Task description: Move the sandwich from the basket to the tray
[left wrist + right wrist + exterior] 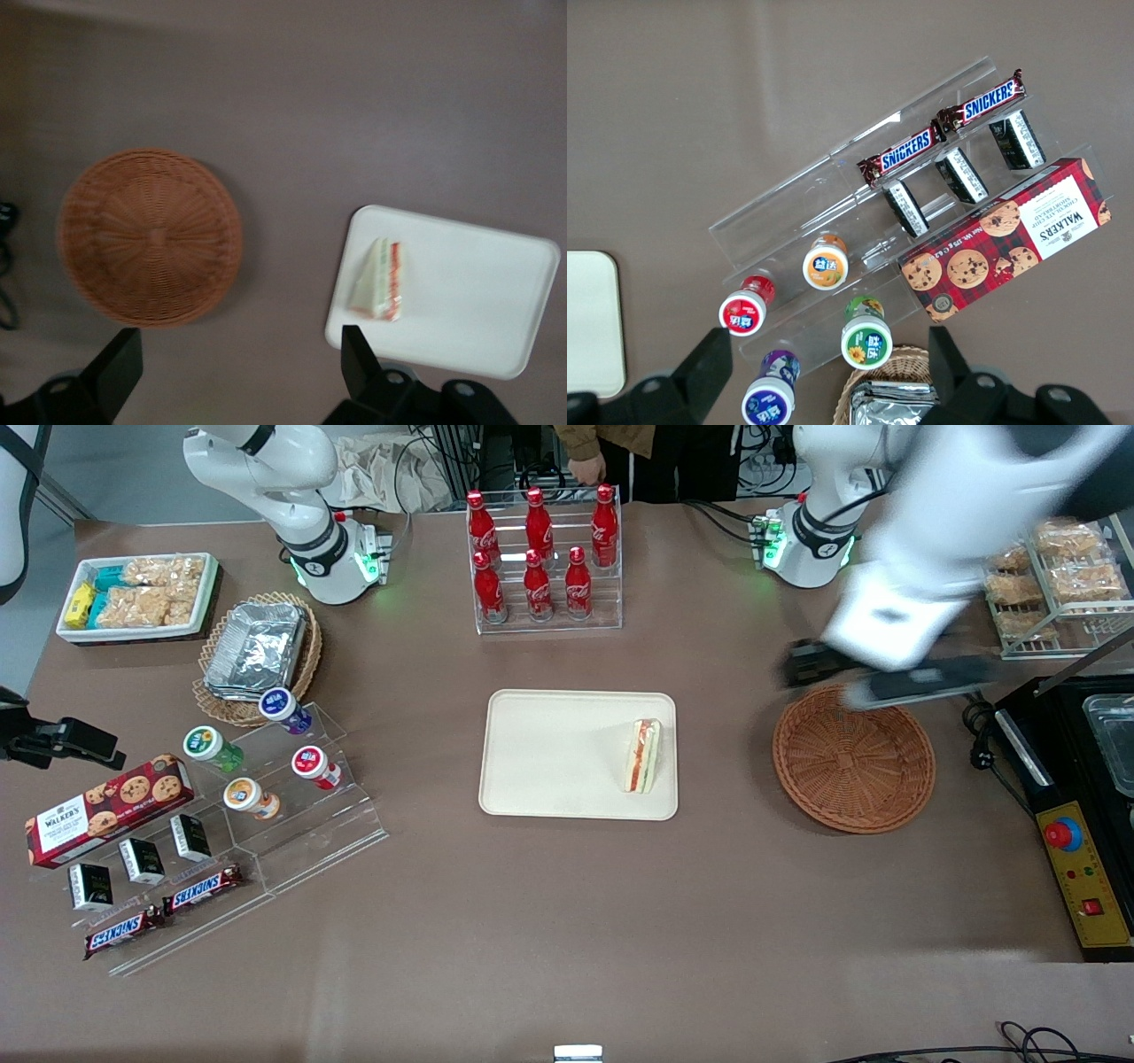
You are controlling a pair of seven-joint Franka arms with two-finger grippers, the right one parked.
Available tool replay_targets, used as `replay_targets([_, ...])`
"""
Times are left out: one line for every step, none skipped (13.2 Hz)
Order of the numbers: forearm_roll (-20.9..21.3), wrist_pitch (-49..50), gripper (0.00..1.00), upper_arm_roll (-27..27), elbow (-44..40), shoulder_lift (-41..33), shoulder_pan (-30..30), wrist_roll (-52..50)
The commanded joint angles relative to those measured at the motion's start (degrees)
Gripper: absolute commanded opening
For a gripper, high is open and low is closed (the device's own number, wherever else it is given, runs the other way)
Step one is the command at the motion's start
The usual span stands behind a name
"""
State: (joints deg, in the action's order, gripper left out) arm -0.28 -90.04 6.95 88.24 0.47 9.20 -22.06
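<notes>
The sandwich [643, 755] [379, 282], a white wedge with orange-red and green layers, lies on the cream tray [549, 753] [478, 301], along the tray edge closest to the basket. The reddish-brown woven basket [853, 760] [151, 235] stands beside the tray toward the working arm's end, with nothing in it. My gripper [886, 677] [237, 354] hangs high over the basket's rim farthest from the front camera. It is open, its black fingers [120, 359] spread wide, and only bare table shows between them.
A rack of red cola bottles [540, 558] stands farther from the front camera than the tray. A black appliance with a red button [1063, 834] and a wire rack of snack packs [1059, 576] flank the basket. Toward the parked arm's end sit a foil-container basket [257, 651] and acrylic snack displays [266, 779].
</notes>
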Motion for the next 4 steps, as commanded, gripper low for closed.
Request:
replay_targets([-1.8, 4.5, 1.0, -5.8, 1.2, -3.6, -0.2, 15.3])
replay_targets([-1.7, 4.6, 1.0, -5.9, 0.9, -3.6, -0.9, 16.6])
replay_targets([-1.6, 4.6, 1.0, -5.9, 0.3, -3.5, -2.3, 18.3])
replay_targets([-1.4, 4.7, 1.0, -6.0, -0.1, -3.4, -2.8, 19.9])
